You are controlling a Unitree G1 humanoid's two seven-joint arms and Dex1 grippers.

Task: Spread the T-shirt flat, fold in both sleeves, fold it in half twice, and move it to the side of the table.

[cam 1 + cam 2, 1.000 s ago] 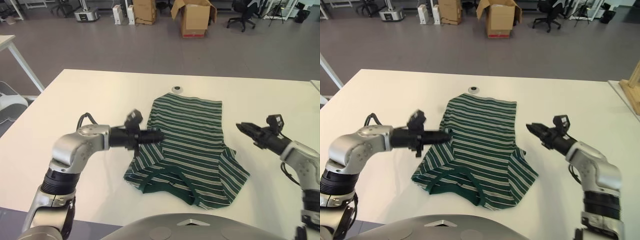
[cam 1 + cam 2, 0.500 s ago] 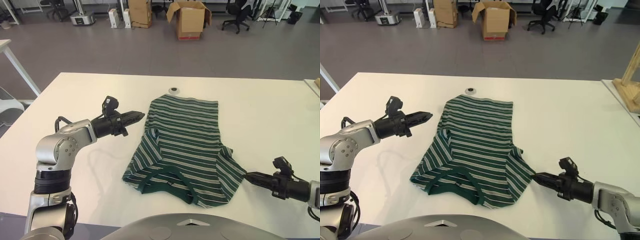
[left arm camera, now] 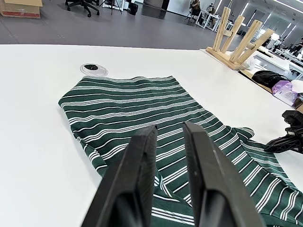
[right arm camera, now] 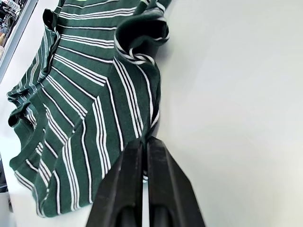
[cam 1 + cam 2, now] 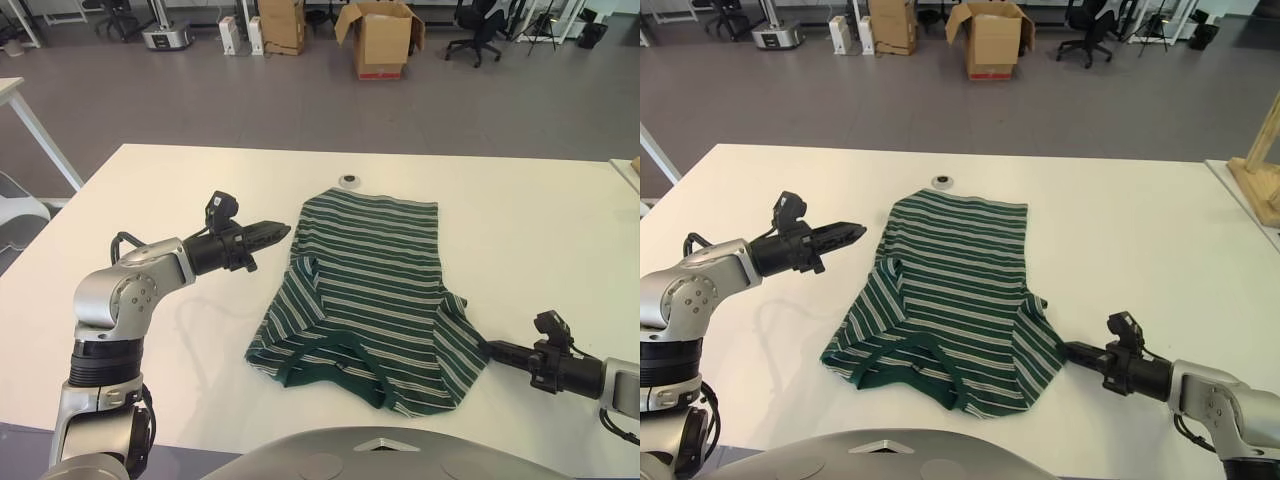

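Cloth first: a dark green T-shirt with thin white stripes (image 5: 370, 280) lies on the white rectangular table (image 5: 540, 230), in the middle of the head view. Its collar is toward the bottom edge and its straight hem toward the top. The fabric on its left edge is bunched inward, while the sleeve at lower right sticks out from the body with a few wrinkles.

The left gripper (image 5: 285, 230) hangs left of centre, just beside the shirt's left edge. Its black fingers (image 3: 142, 156) are a narrow gap apart with nothing between them, and they point across the shirt.

The right gripper (image 5: 490, 347) is at lower right, low over the table, with its tip at the outer edge of that sleeve. Its two fingers (image 4: 158, 163) are pressed together, with the sleeve's hem pinched at their tips.

A small round grey disc (image 5: 350, 181) sits on the table just above the hem, apart from it. An open brown cardboard box (image 5: 382, 35) stands on the grey floor at the top of the frame.
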